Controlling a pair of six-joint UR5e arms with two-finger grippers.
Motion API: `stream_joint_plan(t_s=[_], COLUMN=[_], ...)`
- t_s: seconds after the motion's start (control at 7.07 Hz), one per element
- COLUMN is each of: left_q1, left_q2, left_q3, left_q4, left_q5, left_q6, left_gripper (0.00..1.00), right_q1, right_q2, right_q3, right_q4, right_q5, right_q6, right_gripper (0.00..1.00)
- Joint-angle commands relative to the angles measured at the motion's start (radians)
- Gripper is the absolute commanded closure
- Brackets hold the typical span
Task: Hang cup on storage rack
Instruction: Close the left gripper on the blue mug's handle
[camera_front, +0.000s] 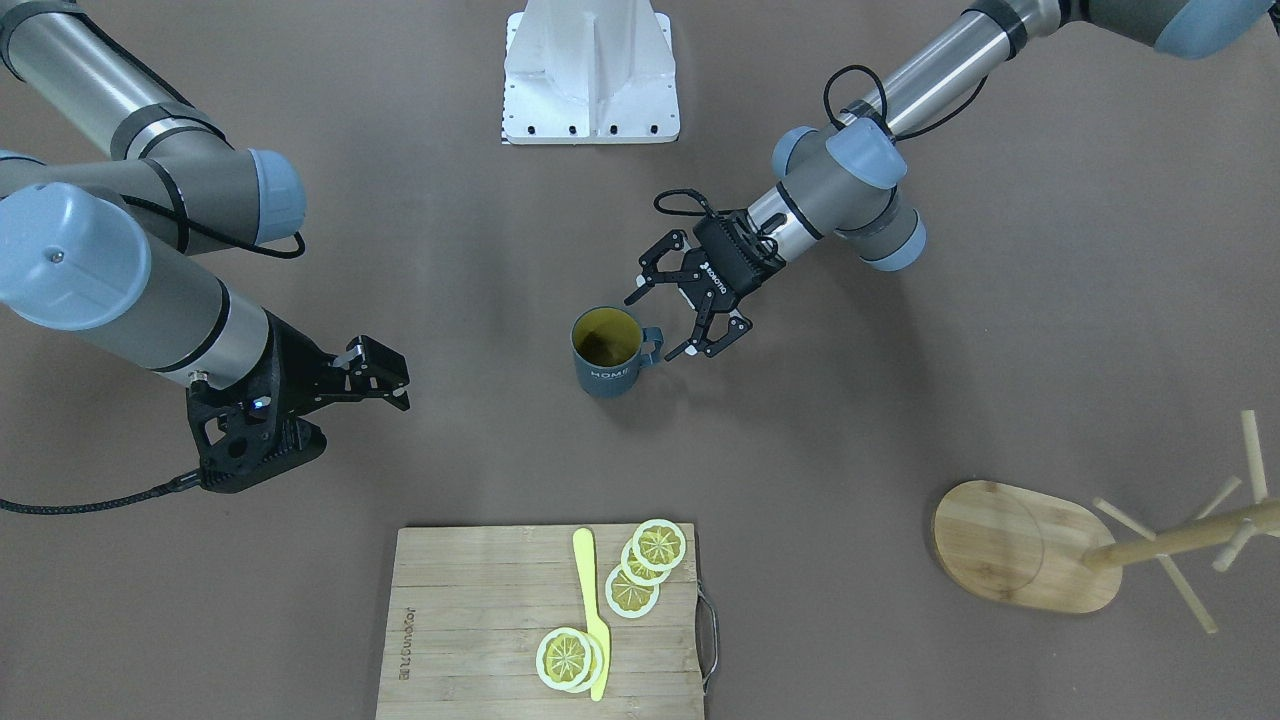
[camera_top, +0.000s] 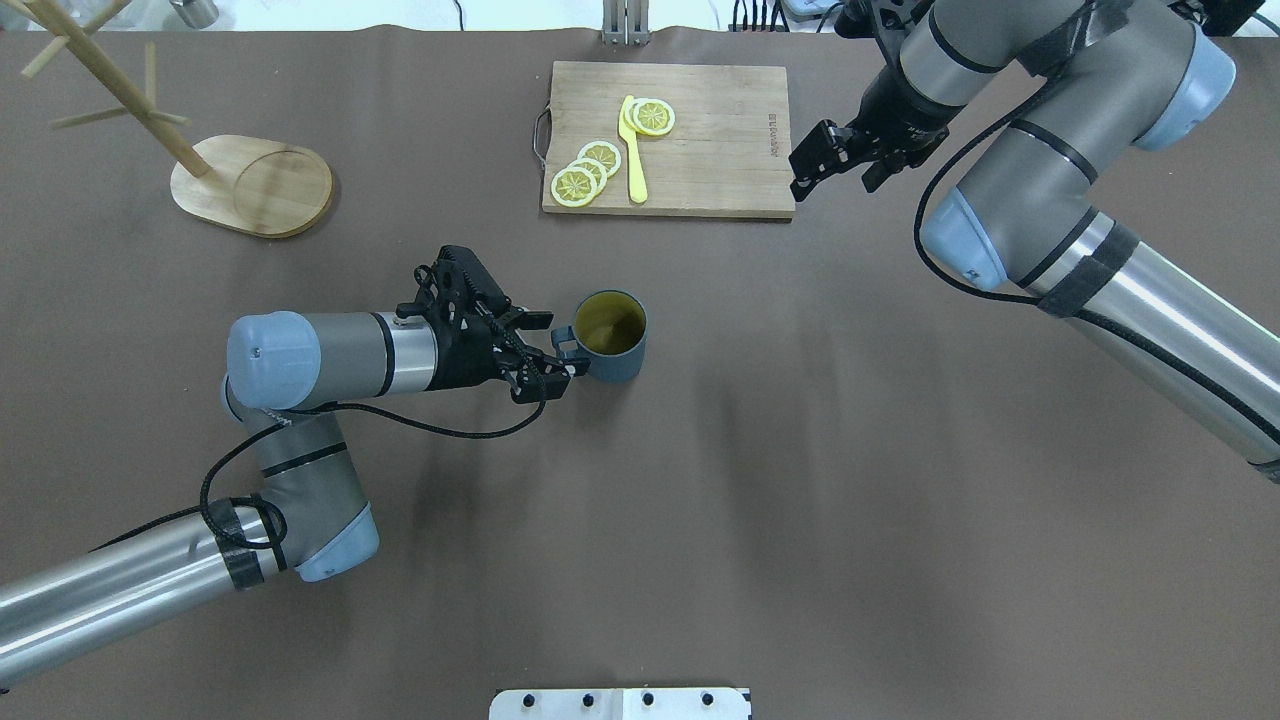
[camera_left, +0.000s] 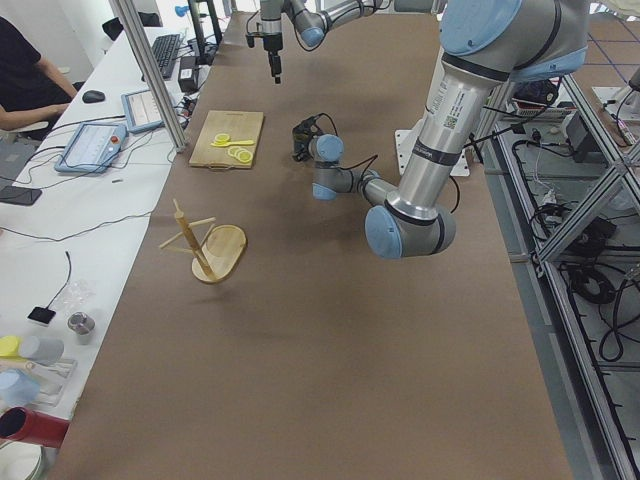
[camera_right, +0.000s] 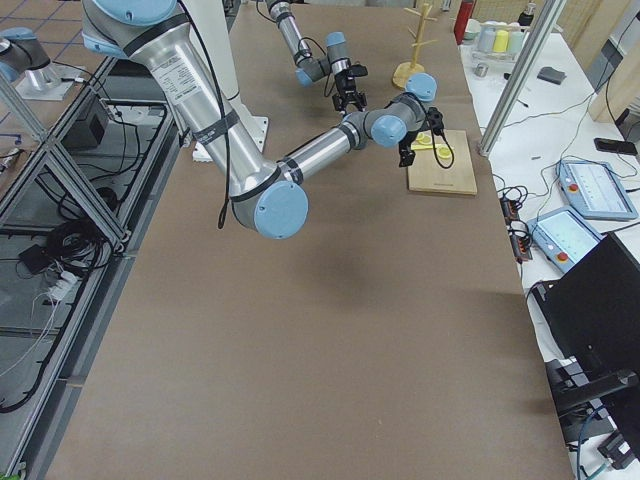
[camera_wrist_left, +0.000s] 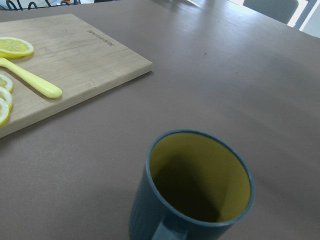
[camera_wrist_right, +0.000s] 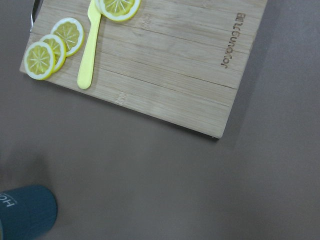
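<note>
Now grasping: my left pincer (camera_top: 560, 346), jaws apart astride the handle of the cup (camera_top: 612, 328), should next close firmly, then lift toward the storage rack (camera_top: 250, 186).

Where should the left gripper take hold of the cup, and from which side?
Probably by the handle, coming from the robot's left. The cup stands upright, and its handle sticks out sideways toward the left gripper, whose open fingers lie on either side of it. The round body looks too wide for an easy pinch.
</note>
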Motion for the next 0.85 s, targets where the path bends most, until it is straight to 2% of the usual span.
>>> stream_joint_plan(t_s=[0.0,0.14,0.28,0.71], left_q1=[0.001,0.003,0.004,-0.019], left_q2=[-0.005,-0.007,-0.007,-0.019], left_q3=[0.004,0.004,0.003,-0.088], left_q4=[0.001,0.003,0.0,0.015], left_q5=[0.002,0.003,0.035,0.059], left_q6=[0.0,-0.003,-0.015,-0.168], left_gripper=[0.67,0.81,1.0,1.0], right_q1=[0.0,0.0,-0.003,-0.005], right_q2=[0.004,0.005,0.01,0.013], right_q3=[0.001,0.001,0.001,0.001], right_q4=[0.001,0.002,0.002,0.002], right_q5=[0.0,0.0,0.0,0.0], right_q6=[0.008,0.02,0.038,0.039], right_gripper=[0.0,0.0,0.0,0.0])
